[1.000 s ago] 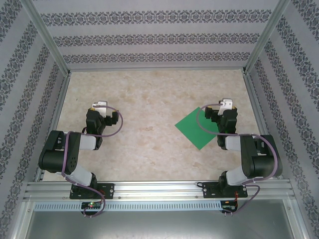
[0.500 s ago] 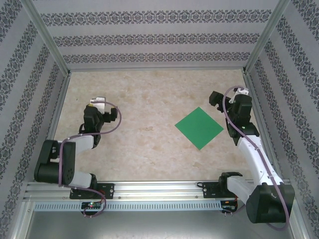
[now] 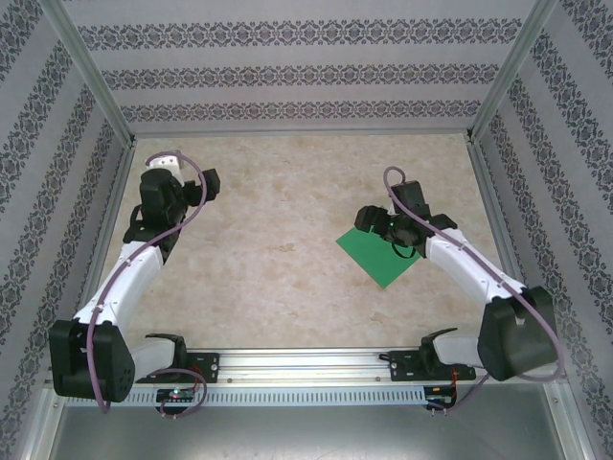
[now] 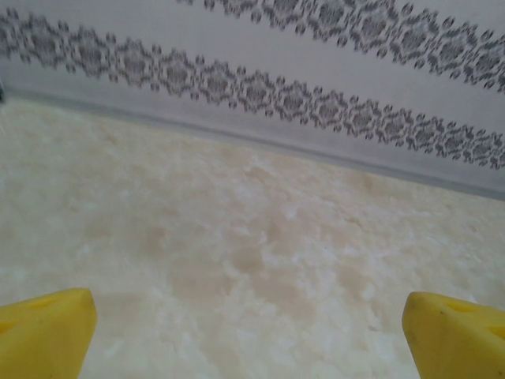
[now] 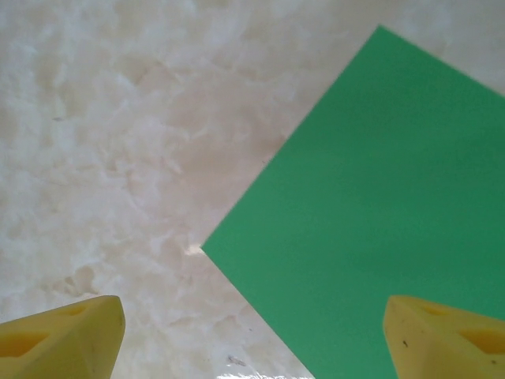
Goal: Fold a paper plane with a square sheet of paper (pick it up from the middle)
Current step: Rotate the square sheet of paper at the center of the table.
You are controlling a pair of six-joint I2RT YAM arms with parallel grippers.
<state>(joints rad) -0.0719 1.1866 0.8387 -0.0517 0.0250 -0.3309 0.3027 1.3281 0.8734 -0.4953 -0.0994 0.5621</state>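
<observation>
Your right claw (image 5: 252,339) is spread and empty, square sheet of paper (image 5: 379,197) flat below it. Nothing folded yet; left claw (image 4: 252,335) spread too.

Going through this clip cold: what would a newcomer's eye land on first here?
The bright green square sheet of paper jumps out. It lies flat and unfolded on the pale marbled table, right of centre. The right gripper is poised open over one corner of it, while the left gripper, also open, sits far off near the patterned left wall.
</observation>
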